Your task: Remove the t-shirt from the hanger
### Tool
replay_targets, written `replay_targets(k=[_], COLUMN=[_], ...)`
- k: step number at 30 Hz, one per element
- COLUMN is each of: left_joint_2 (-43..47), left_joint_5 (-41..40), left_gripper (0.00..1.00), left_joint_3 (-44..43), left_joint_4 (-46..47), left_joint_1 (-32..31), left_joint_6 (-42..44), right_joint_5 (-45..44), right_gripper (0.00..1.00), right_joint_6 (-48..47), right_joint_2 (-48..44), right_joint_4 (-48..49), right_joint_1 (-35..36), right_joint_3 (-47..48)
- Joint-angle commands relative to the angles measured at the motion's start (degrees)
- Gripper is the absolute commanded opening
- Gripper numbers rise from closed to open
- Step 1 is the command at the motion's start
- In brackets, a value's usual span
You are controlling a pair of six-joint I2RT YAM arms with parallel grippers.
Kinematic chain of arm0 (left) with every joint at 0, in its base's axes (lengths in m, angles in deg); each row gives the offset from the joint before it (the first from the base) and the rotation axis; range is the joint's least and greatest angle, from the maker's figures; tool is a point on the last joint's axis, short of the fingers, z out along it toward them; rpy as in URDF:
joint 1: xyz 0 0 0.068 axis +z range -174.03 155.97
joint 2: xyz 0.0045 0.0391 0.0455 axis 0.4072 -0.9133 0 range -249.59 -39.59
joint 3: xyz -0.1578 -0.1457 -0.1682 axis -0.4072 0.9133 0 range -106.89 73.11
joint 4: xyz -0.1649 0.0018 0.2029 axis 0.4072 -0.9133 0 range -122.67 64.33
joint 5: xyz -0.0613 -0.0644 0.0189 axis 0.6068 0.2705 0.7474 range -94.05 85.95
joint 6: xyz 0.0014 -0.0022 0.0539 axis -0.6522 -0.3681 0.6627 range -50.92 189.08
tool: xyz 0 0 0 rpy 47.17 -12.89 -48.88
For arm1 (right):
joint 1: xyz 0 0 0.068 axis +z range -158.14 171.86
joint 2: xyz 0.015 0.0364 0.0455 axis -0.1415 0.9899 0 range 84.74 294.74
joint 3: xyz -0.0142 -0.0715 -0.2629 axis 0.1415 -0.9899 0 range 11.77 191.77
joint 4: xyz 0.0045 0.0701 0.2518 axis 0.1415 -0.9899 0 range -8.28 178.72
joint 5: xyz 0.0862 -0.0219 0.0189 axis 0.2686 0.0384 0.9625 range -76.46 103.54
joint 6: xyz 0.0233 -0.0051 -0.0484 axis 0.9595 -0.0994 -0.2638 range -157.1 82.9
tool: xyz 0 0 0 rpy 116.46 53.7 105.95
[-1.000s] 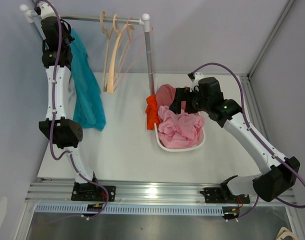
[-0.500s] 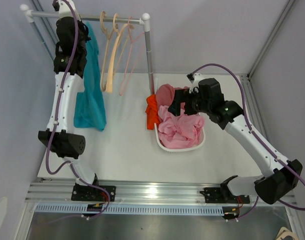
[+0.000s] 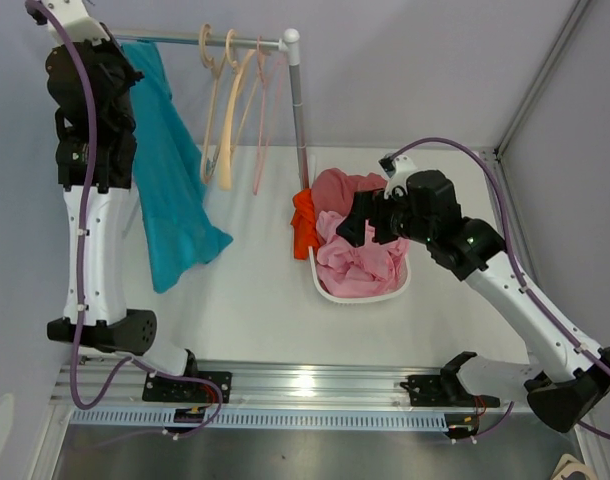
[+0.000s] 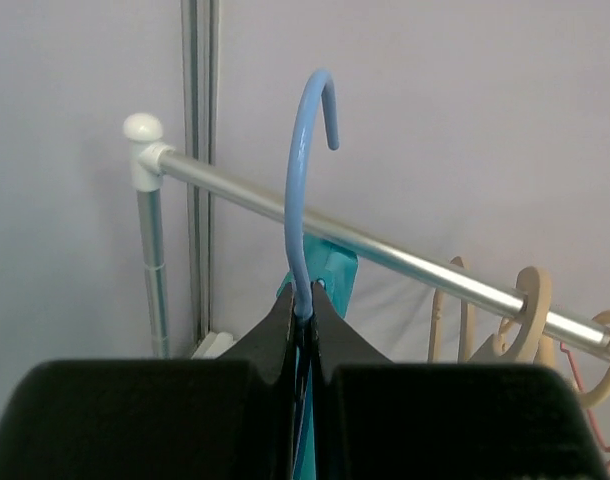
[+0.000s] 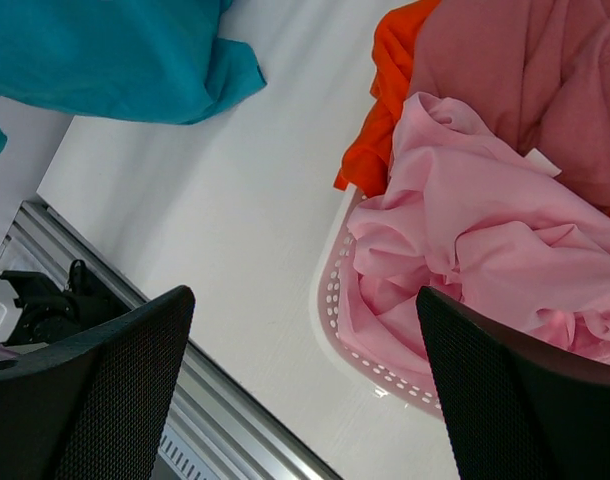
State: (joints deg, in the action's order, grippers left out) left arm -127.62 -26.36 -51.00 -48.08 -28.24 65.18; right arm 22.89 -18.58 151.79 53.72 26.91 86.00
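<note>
At the far left of the rack, your left gripper is clamped tight on the neck of the blue hanger — its 2 fingers pressed together with only the thin stem between them. In the wrist view the hook's curve stands above the rail, not resting on it. The teal t-shirt is on that hanger, draped down beside the left arm, its lower corner low over the table; you cannot tell whether it touches. Right of it, wooden hangers hang on the rail. Further right, a white basket holds pink cloth, with orange cloth spilling over its left rim. Your right gripper hovers over the basket's near-left edge — fingers spread wide, holding nothing.
</note>
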Motion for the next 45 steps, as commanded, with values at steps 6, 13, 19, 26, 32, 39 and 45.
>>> replay_targets(k=[6,13,19,26,32,39,45], left_joint_2=[7.9,19.0,21.8,21.3,21.2,21.8,21.8], left_joint_5=[-17.0,-25.2,-34.6,-40.0,-41.0,-41.0,-41.2], left_gripper=[0.01,0.01,0.01,0.01,0.01,0.01,0.01], left_joint_3=[9.0,23.6,25.6,24.3,24.6,29.6,32.7], left_joint_4=[-11.5,-14.9,-16.5,-16.8,-15.6,-12.0,-1.9], left_joint_1=[-9.1,-14.6,-20.0,-24.3,-25.6,-28.2,-28.2], left_joint_6=[-5.8,-13.7,-14.3,-13.0,-12.4,-13.0,-4.8], right_joint_5=[5.2,6.3,1.4,-3.4,-4.2,-7.1,-9.0], right_gripper=[0.99,1.00,0.99,1.00,0.99,0.57,0.00], right_joint_6=[-5.9,-7.4,-7.1,-7.0,-7.5,-7.6,-6.7], right_joint_2=[-2.0,1.6,9.3,18.0,25.1,29.1,26.0], right_joint_4=[6.3,15.7,23.0,33.2,33.2,34.3,32.4], right_joint_1=[11.2,26.6,36.7,42.6,42.6,42.7,44.5], right_joint_3=[1.3,2.1,4.5,5.0,10.9,13.2,10.0])
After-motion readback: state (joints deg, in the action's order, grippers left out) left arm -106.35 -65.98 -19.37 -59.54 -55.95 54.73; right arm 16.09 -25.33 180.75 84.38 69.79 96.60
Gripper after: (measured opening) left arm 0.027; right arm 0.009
